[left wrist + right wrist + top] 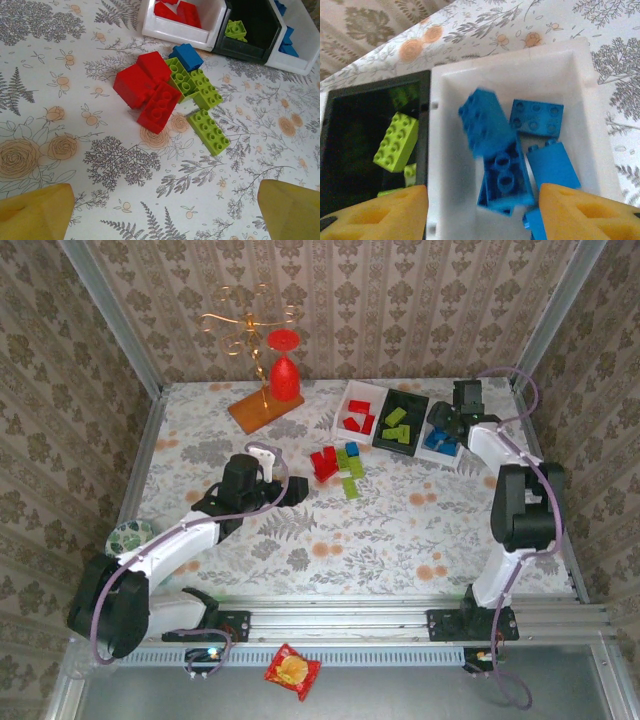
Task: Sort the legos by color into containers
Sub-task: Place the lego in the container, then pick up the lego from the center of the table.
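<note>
Legos (170, 95), loose heap on the flowered table (75, 150): three red, three lime, one blue, touching one another, just short of the containers (182, 31).

Left wrist view gives their studs. Top view adds the row of three trays side by side and a red wine glass (284, 375) on a wooden board (262, 410) at the far left.

Left gripper (164, 200): pads spread wide, nothing between, near the heap.

Right gripper (482, 200): pads apart over the white tray (445, 125) of blue bricks. One blurred blue brick (482, 122) seems loose, not pinched. Beside it, the black tray (350, 150) holds lime bricks.
</note>
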Controlling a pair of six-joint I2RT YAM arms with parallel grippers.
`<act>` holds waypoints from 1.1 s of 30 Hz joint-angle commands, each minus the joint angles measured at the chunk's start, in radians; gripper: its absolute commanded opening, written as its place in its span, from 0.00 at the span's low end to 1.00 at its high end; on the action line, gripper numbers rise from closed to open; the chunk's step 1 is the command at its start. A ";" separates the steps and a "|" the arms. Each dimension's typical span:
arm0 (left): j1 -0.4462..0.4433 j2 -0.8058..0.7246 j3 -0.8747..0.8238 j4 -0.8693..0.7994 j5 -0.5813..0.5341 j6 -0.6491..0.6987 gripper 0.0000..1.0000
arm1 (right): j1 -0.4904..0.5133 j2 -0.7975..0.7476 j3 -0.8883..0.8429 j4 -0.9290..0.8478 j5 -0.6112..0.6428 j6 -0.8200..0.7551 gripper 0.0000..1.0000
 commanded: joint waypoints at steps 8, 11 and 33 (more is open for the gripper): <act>0.042 0.020 -0.023 0.021 -0.006 0.010 0.96 | 0.410 -0.235 -0.254 0.061 0.001 -0.130 0.70; 0.052 0.014 -0.034 0.028 -0.006 0.005 0.96 | 0.519 -0.162 -0.229 0.070 0.058 -0.167 0.70; 0.057 -0.054 -0.047 -0.012 -0.009 0.002 0.95 | 0.516 0.307 0.190 -0.039 0.223 -0.166 0.53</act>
